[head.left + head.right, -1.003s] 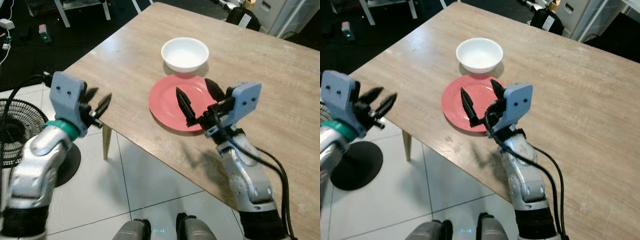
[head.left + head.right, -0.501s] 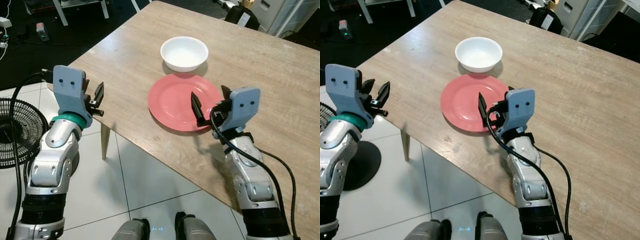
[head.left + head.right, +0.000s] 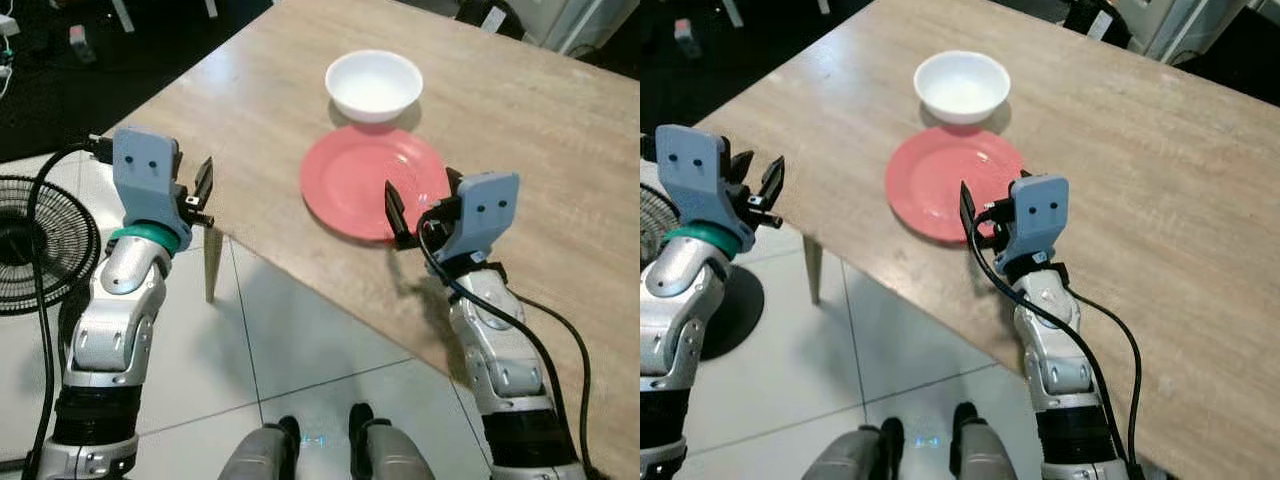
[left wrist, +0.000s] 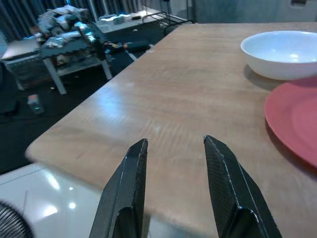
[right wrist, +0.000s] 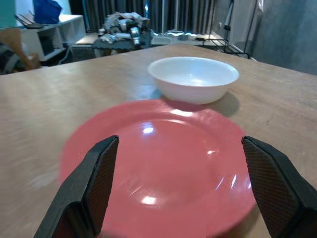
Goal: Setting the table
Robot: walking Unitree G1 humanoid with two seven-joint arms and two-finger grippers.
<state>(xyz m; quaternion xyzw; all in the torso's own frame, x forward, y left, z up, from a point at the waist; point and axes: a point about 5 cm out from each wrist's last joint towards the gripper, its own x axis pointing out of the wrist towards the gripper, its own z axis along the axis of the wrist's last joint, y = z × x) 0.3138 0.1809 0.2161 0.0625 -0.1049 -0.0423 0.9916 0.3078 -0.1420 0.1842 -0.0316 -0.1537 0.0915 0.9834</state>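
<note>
Right gripper (image 3: 420, 205), fingers spread, hovers unchanged at red plate's (image 3: 365, 175) 5 o'clock rim; left gripper (image 4: 174, 184) parted.

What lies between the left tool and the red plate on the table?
Only bare wooden table. In the left wrist view, the left tool looks over bare tabletop toward the red plate.

Bright, even indoor light falls from above, and the head views are sharp. The desk (image 3: 520, 110) shows a pale sheen near its left corner, and the red plate (image 5: 163, 163) carries small white glints. Soft shadows lie under the white bowl (image 5: 193, 78). The near plate rim looks blurred in the right wrist view.
</note>
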